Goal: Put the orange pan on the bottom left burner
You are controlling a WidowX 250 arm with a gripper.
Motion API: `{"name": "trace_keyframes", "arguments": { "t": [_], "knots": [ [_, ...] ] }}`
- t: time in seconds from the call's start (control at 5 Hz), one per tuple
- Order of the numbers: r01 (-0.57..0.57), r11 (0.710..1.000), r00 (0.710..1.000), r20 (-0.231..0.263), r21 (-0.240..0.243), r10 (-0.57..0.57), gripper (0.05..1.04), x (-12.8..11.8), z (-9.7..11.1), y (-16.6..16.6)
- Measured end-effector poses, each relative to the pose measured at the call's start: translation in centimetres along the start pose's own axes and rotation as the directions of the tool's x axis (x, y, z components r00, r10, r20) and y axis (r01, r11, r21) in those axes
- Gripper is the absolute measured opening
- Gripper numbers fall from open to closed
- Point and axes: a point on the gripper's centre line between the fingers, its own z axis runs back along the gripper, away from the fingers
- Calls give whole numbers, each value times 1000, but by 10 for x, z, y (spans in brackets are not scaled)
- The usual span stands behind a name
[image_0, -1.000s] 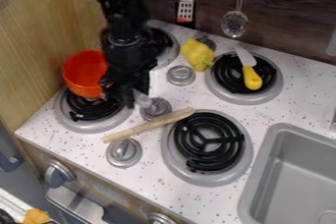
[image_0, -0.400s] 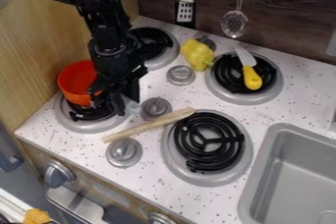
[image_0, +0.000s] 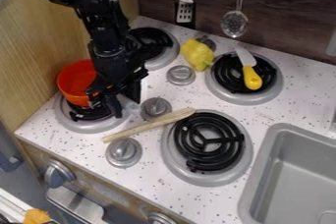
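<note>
the orange pan (image_0: 74, 76) is over the back part of the bottom left burner (image_0: 85, 126); the black gripper (image_0: 107, 104) hangs over that burner's right side. a wooden stick (image_0: 148, 126) lies right of the burner.

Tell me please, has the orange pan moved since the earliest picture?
Yes. Judged against the bottom left burner, the orange pan has moved down and slightly left in the view.

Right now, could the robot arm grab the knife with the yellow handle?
Probably, but not straight away: the gripper is over by the orange pan. Nothing covers the knife, so it looks free from above.
</note>
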Motion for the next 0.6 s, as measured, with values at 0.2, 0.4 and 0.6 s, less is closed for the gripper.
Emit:
{"name": "trace_keyframes", "arguments": {
  "t": [0.2, 0.4, 0.6],
  "knots": [
    [10, 998, 1000, -29, 58, -9, 980, -7, 2, 8],
    [45, 996, 999, -9, 81, -45, 1001, -14, 24, 2],
    [103, 991, 995, -2, 89, -103, 1001, -15, 45, -4]
  ]
}}
